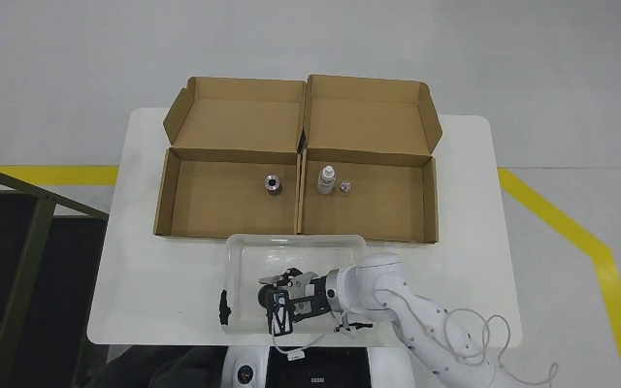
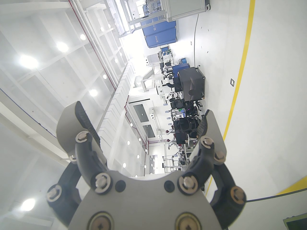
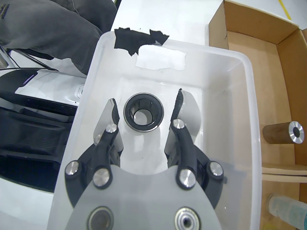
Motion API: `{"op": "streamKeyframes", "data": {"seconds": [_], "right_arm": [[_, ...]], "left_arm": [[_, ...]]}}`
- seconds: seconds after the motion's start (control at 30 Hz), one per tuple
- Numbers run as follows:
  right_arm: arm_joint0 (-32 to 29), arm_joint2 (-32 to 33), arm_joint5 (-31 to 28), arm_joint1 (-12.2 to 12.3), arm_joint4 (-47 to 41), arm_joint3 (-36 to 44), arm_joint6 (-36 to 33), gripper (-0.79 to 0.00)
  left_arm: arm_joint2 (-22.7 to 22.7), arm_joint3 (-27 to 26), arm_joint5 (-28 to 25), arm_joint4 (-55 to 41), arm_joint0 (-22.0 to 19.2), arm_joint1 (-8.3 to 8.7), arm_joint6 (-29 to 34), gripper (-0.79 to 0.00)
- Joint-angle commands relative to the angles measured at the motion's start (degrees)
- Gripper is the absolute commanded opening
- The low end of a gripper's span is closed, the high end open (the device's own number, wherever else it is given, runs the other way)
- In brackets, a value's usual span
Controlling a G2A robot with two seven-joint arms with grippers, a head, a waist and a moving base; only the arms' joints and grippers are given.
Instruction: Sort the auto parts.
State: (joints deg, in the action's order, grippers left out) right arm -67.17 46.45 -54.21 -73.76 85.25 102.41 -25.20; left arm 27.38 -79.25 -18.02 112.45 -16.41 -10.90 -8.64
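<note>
The bearing (image 3: 144, 113) lies in the bin (image 1: 296, 239), before the left box (image 1: 209, 199) and right box (image 1: 388, 204).

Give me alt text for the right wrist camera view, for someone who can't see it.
The right tool hangs open in a white plastic bin, over a black ring-shaped part on the bin floor. A cardboard box alongside holds a metal cylinder.

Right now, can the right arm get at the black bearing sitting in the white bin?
Probably yes. The right tool hangs open inside the white bin, its fingers on either side of the black bearing, which stands on end with nothing over it or beside it.
</note>
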Motion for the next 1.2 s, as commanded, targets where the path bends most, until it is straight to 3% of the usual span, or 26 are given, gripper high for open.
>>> {"op": "streamKeyframes", "data": {"seconds": [0.0,0.3,0.53,0.6,0.7,0.8,1.17], "right_arm": [[0.4,-0.3,0.3,0.0,0.1,-0.8,0.1,-0.345],[2.6,-2.7,1.6,-0.4,0.3,-5.0,0.5,-0.265],[4.6,-5.2,2.7,-1.1,-0.3,-7.3,0.9,-0.296],[5.2,-5.6,3.1,-1.3,-0.8,-7.7,0.8,-0.326],[5.7,-5.9,3.1,-1.5,-1.9,-8.1,1.2,-0.462],[6.2,-6.0,2.8,-1.5,-2.5,-7.9,1.5,-0.785],[6.5,-4.4,2.5,-1.0,-4.0,-6.0,3.4,-0.785]], "left_arm": [[0.0,0.0,0.0,0.0,0.0,0.00,0.0,0.000],[0.0,0.0,0.0,0.0,0.0,0.00,0.0,0.000],[0.0,0.0,0.0,0.0,0.0,0.00,0.0,0.000],[0.0,0.0,0.0,0.0,0.0,0.00,0.0,0.000],[0.0,0.0,0.0,0.0,0.0,0.00,0.0,0.000],[0.0,0.0,0.0,0.0,0.0,0.00,0.0,0.000],[0.0,0.0,0.0,0.0,0.0,0.00,0.0,0.000]]}}
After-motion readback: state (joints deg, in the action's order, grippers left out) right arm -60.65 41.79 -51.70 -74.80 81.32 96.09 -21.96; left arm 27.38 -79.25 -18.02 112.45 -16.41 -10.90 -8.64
